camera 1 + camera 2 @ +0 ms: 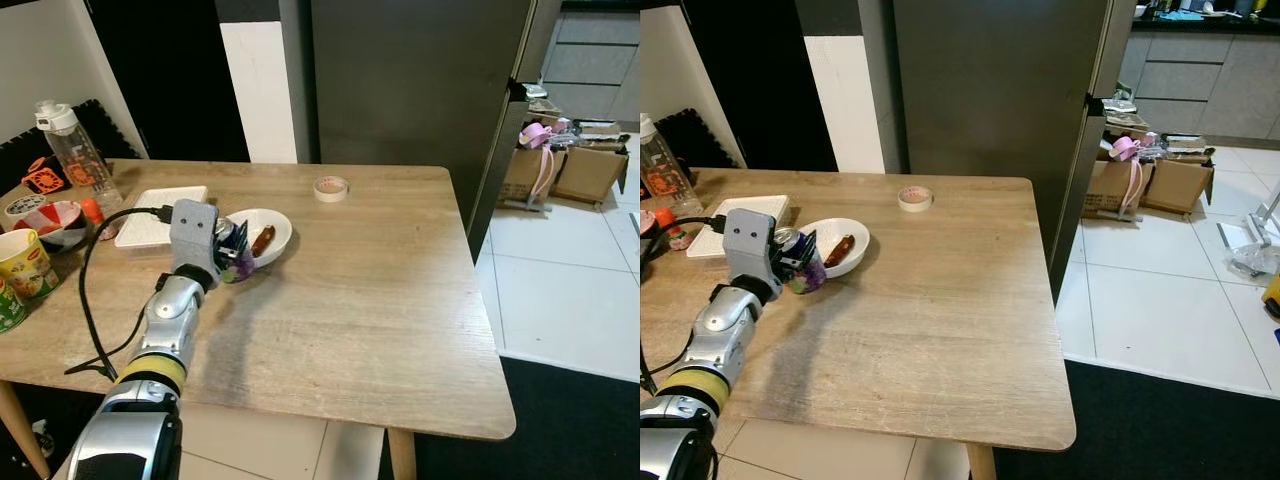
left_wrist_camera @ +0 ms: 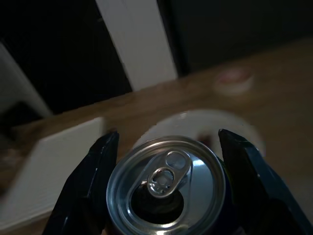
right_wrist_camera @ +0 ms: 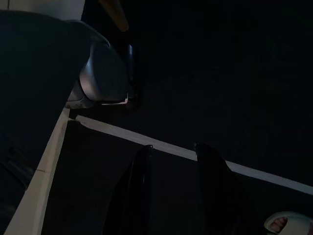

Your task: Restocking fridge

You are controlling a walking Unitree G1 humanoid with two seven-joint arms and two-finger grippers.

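Can (image 2: 166, 188) clamped between left gripper (image 1: 232, 252) fingers, beside white bowl (image 1: 272, 226); wide bare tabletop (image 1: 370, 300) toward right edge; right gripper (image 3: 178, 196) fingers apart, idle

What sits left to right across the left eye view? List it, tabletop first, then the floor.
water bottle → white tray → can in the left claw → tape roll → cardboard boxes on the floor

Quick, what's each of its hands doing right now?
Left end effector: closed on a purple aluminium drink can, beside the white bowl.
Right end effector: hanging idle, fingers slightly apart, holding nothing.
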